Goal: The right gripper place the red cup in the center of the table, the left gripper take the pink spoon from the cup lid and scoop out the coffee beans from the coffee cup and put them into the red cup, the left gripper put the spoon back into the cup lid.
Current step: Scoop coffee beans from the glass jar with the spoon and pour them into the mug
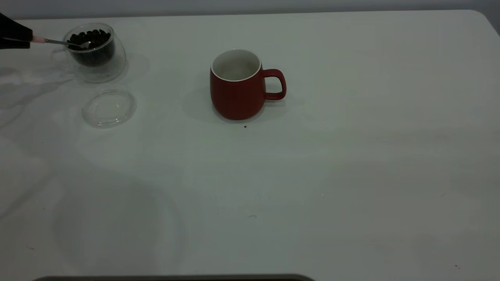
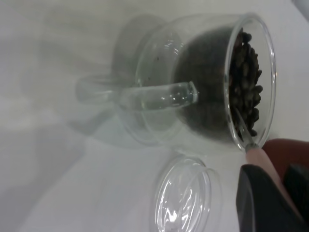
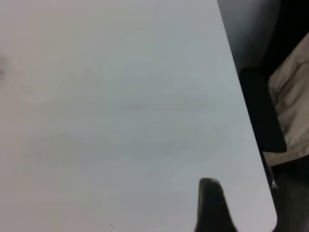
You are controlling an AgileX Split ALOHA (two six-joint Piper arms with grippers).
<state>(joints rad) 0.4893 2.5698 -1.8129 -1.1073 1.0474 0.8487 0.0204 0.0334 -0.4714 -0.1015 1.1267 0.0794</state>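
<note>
Left hand dips the pink spoon into the glass coffee cup while the red cup waits mid-surface.

The left hand reaches in from the far left edge, its fingers closed on the handle of the pink spoon, whose metal bowl sits among the coffee beans at the mouth of the coffee cup. That clear, double-walled cup stands at the far left of the surface, its glass handle turned toward the hand. Just in front of it, apart from it, the clear cup lid lies flat with nothing on it. Well to the right of both, near the middle, the red cup stands upright, handle pointing right, its white inside bare. The right hand hangs over a bare corner of the surface, only one dark fingertip showing; I cannot tell how far it is open.
</note>
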